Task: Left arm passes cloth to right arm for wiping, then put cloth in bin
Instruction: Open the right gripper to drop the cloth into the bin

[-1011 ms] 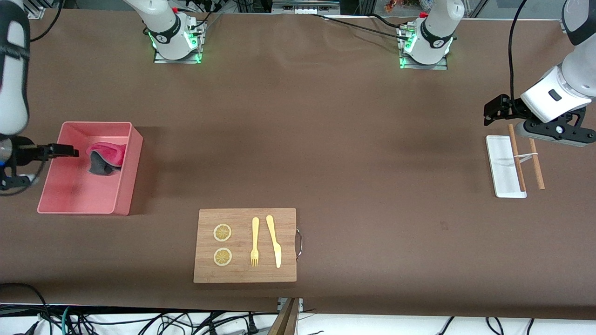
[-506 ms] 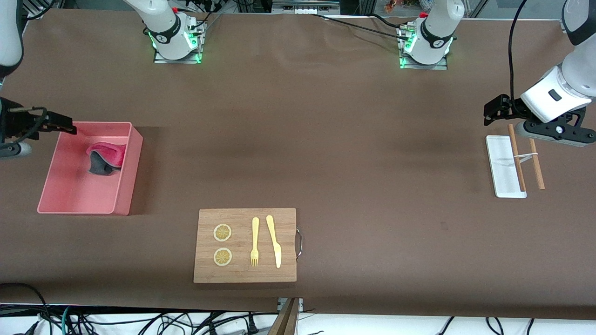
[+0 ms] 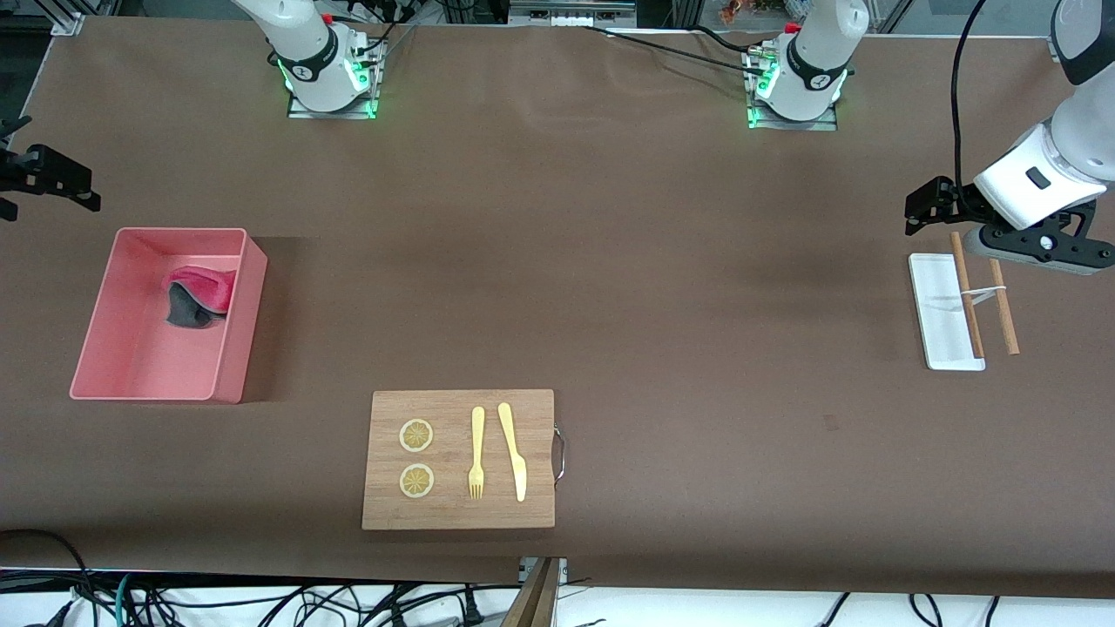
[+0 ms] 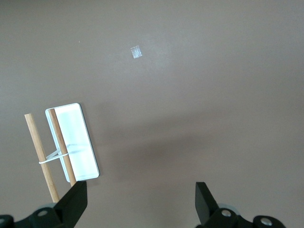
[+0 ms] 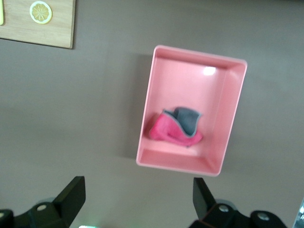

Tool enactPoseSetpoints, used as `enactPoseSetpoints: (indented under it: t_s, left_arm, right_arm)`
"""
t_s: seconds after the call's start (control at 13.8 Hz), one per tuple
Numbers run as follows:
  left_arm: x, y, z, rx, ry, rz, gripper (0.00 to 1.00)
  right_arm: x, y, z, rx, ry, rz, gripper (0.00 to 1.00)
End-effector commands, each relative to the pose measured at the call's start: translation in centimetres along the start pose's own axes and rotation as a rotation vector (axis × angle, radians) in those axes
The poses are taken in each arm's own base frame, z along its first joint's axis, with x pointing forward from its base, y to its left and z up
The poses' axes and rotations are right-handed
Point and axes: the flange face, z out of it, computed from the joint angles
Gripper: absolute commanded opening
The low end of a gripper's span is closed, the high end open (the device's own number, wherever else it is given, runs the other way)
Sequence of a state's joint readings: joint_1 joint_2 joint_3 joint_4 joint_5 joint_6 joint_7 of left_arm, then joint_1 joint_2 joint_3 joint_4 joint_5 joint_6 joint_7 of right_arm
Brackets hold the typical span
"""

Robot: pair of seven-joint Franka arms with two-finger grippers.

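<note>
The cloth [image 3: 199, 296], crimson-pink with its dark grey face partly showing, lies crumpled in the pink bin [image 3: 131, 366] at the right arm's end of the table. It also shows in the right wrist view [image 5: 173, 128], inside the bin [image 5: 190, 80]. My right gripper [image 3: 74, 183] is open and empty, up in the air over bare table beside the bin; the right wrist view [image 5: 137, 190] shows the gap between its fingers. My left gripper [image 3: 915, 209] is open and empty, and waits over the table by the white tray; it also shows in the left wrist view [image 4: 141, 194].
A small flat white tray [image 3: 941, 313] with two wooden sticks [image 3: 967, 296] across it lies at the left arm's end. A wooden cutting board [image 3: 457, 460] with lemon slices, a fork and a knife lies near the front camera.
My right gripper has lifted out of the bin and drawn back toward the robots' side, leaving the cloth lying in the bin. The left arm has not moved.
</note>
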State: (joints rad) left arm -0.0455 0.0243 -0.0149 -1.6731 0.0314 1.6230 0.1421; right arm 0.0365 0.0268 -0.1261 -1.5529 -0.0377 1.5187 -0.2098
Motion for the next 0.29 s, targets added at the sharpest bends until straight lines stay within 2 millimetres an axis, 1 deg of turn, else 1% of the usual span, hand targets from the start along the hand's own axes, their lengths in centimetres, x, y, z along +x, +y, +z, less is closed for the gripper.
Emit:
enactPoseSetpoints:
  t_s: [0.0,0.14,0.22]
  left_arm:
    - [-0.13,-0.17,-0.14,-0.020,-0.004,0.017,1.00]
    - [-0.13,-0.17,-0.14,-0.020,-0.004,0.019,1.00]
    - [-0.13,-0.17,-0.14,-0.020,-0.004,0.017,1.00]
  right_arm:
    - [-1.17,-0.78,-0.07,0.003,-0.034,0.073,1.00]
    - [-1.00,-1.43,-0.02,0.002,-0.035,0.062,1.00]
    - [-1.00,-1.44,-0.02,0.002,-0.035,0.059,1.00]
